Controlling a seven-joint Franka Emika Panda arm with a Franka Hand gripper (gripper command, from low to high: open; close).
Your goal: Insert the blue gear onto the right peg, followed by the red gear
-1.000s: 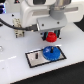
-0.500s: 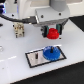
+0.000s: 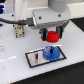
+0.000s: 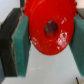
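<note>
Red Gear Held Above the Plate

Between the gripper's green pads, clamped the red gear, dark centre hole facing the wrist camera, smooth sides pressed against both pads. Seen from the exterior view, held that same red gear under the white arm, hanging just over the blue gear without clearly touching it; could not tell any gap for certain. Lay the blue gear flat on the grey plate with its black border, toward the exterior view's right end of that plate, already seated around the right peg; peg's dark top visible at the blue gear's centre. Showed a thin dark pin toward the plate's other end, small and blurred. Rested the plate on the white table. Stood a small tan and dark fixture farther back on the exterior view's left, well apart from the plate.
</note>
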